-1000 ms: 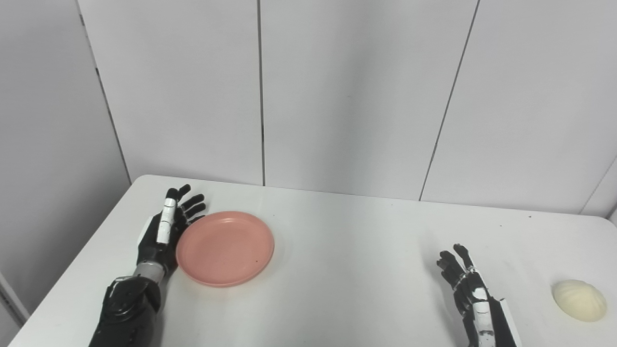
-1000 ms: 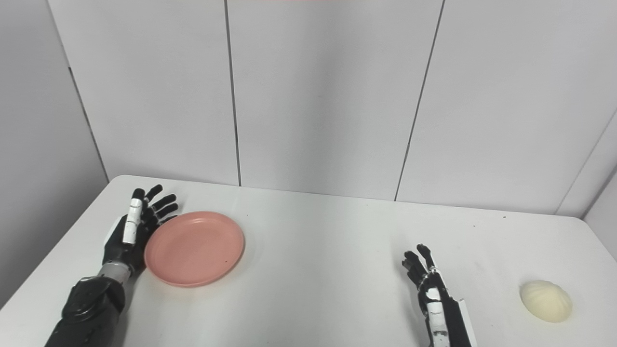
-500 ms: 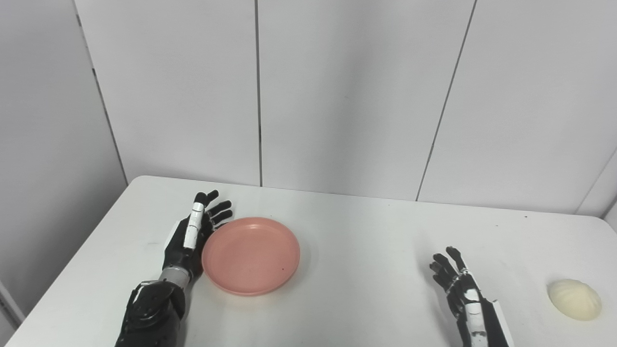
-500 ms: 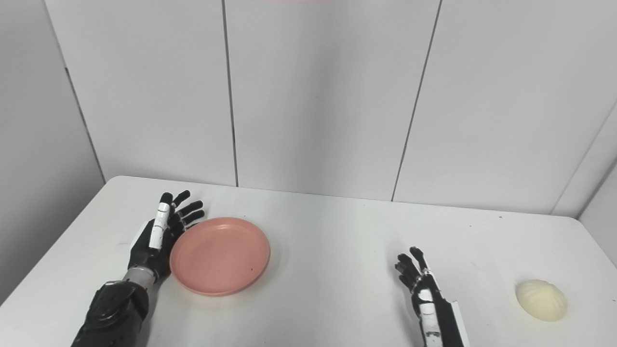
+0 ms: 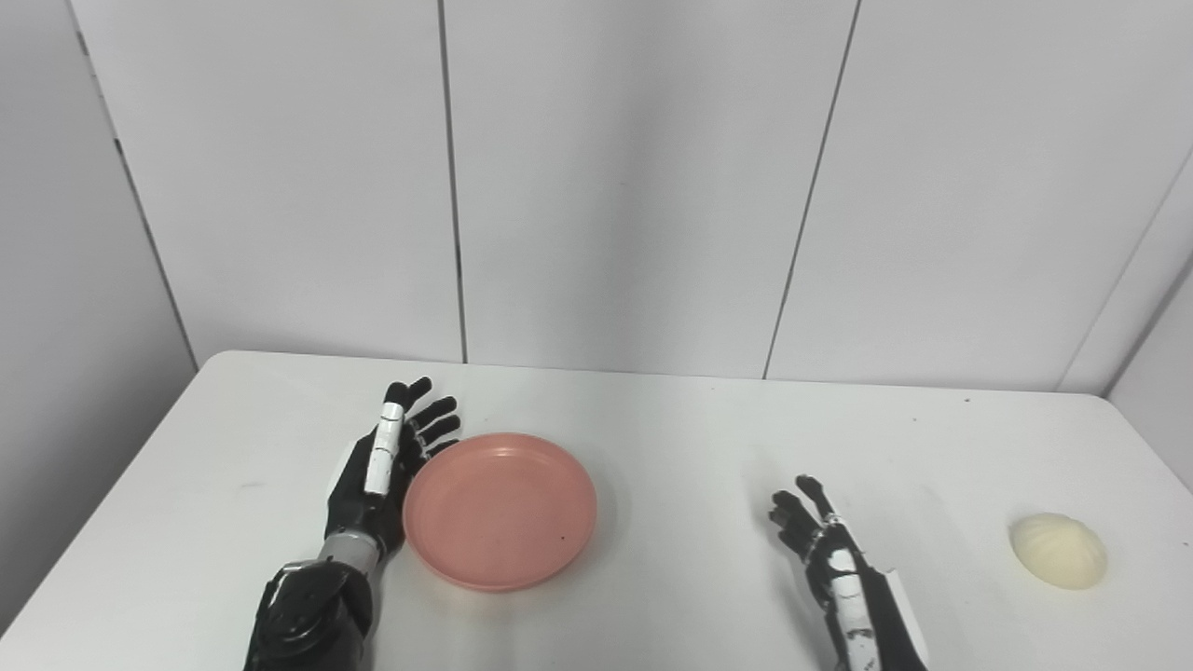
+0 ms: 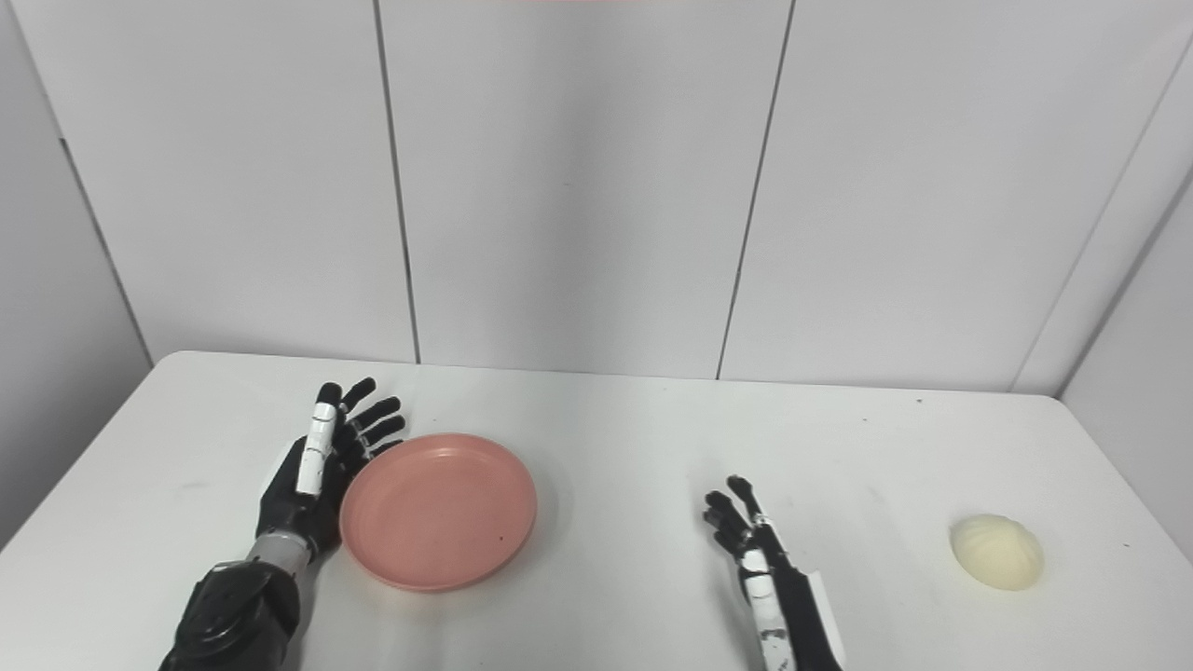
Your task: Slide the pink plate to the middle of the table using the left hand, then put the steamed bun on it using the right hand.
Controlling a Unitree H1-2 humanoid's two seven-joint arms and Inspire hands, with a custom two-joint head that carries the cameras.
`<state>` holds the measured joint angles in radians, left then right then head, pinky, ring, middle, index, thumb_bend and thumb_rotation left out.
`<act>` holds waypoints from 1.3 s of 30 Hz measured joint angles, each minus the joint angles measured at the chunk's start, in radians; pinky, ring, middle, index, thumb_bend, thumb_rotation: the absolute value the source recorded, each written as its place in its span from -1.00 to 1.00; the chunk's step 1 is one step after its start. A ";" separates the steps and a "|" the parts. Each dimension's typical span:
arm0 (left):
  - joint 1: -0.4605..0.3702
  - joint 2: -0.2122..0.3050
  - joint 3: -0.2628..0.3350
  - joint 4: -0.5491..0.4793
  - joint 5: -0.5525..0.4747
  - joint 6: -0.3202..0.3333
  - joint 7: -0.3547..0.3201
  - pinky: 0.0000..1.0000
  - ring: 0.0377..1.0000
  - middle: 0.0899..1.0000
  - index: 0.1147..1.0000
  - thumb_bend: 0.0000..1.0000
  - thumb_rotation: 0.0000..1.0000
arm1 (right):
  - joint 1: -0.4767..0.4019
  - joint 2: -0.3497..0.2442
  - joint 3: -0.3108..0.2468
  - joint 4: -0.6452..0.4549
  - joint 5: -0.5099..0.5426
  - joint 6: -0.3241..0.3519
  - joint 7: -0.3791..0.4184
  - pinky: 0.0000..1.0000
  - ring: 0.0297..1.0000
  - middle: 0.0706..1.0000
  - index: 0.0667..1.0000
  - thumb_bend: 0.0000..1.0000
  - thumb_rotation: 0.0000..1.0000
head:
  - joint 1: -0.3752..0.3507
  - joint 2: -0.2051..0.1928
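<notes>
While the left robot hand [image 5: 377, 466], fingers spread, touches the pink plate [image 5: 500, 509] at 9 o'clock, the right robot hand [image 5: 825, 550] lies spread, empty, well apart from the steamed bun [image 5: 1059, 551].

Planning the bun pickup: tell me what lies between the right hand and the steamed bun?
Only bare table separates right hand from steamed bun, in both eye views.

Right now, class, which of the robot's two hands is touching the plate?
The left hand: its open palm rests against the plate's left rim. The right hand stands apart.
</notes>
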<state>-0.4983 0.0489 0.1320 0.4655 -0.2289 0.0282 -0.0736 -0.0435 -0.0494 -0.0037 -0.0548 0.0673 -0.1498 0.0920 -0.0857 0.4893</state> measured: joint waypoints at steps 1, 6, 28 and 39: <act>0.000 -0.004 0.000 -0.002 0.000 0.002 0.001 0.52 0.62 0.58 0.71 0.56 0.77 | 0.001 0.004 0.001 -0.002 -0.004 0.002 -0.002 0.82 0.74 0.73 0.83 0.55 0.99 | -0.018 0.006; 0.010 -0.040 0.005 -0.026 -0.008 0.016 0.005 0.52 0.58 0.55 0.72 0.46 0.70 | 0.006 0.021 0.017 -0.013 -0.041 0.027 -0.028 0.80 0.73 0.72 0.82 0.56 1.00 | -0.058 0.011; 0.024 -0.131 -0.008 -0.020 -0.012 -0.047 0.003 0.40 0.50 0.47 0.59 0.39 0.50 | 0.038 0.058 0.052 -0.050 -0.098 0.082 -0.067 0.80 0.74 0.74 0.83 0.46 1.00 | -0.193 0.063; 0.043 -0.121 -0.035 -0.036 -0.002 -0.039 -0.012 0.48 0.52 0.49 0.58 0.35 0.48 | 0.051 0.055 0.053 -0.062 -0.161 0.079 -0.085 0.68 0.64 0.69 0.78 0.27 0.96 | -0.213 0.066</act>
<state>-0.4556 -0.0722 0.0971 0.4293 -0.2312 -0.0112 -0.0856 0.0079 0.0054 0.0495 -0.1168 -0.0938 -0.0706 0.0067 -0.2991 0.5554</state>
